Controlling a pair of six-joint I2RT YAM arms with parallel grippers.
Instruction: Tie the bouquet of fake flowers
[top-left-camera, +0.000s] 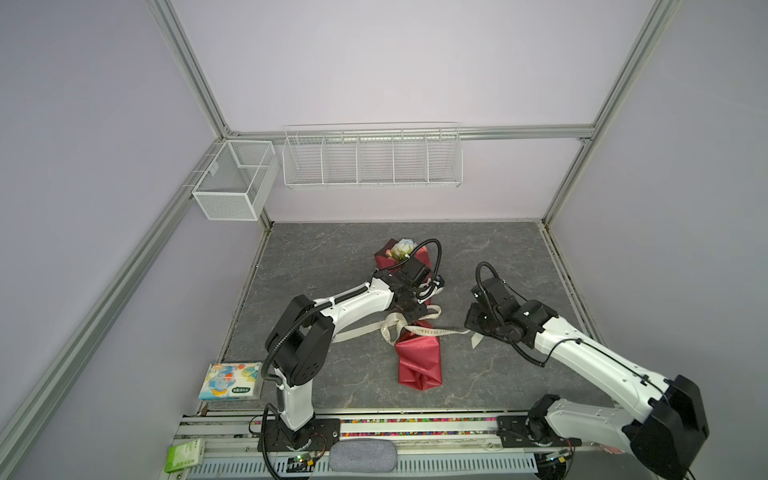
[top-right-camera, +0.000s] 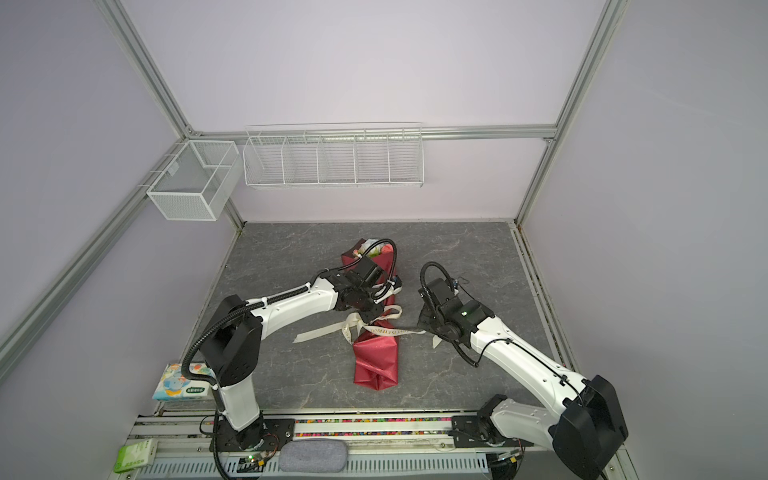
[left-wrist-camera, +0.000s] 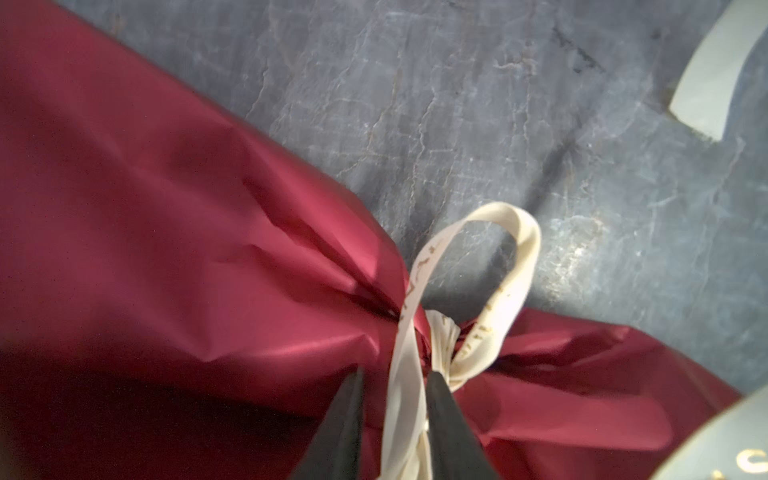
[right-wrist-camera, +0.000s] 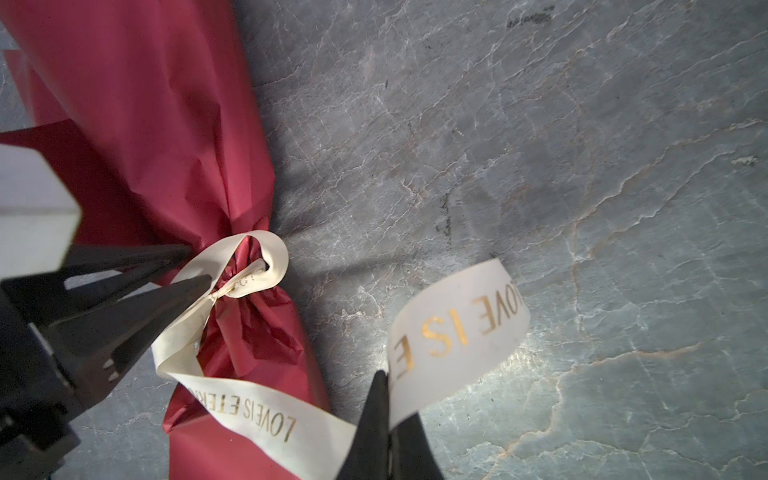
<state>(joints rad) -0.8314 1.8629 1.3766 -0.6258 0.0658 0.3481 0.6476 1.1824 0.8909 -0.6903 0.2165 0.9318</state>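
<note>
Lilac walls (top-left-camera: 395, 62) in aluminium rails (top-left-camera: 196, 75) carry a mesh basket (top-left-camera: 235, 183) and wire rack (top-left-camera: 372, 160) above a grey marbled tabletop (top-left-camera: 328, 257)

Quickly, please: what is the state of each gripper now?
Left gripper: jaws narrow around a ribbon strand by the knot; firm grip cannot be told.
Right gripper: closed, holding the ribbon's lettered tail.

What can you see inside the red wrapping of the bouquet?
Pale flower heads peek from the open far end of the bouquet; its red paper hides the stems.
</note>
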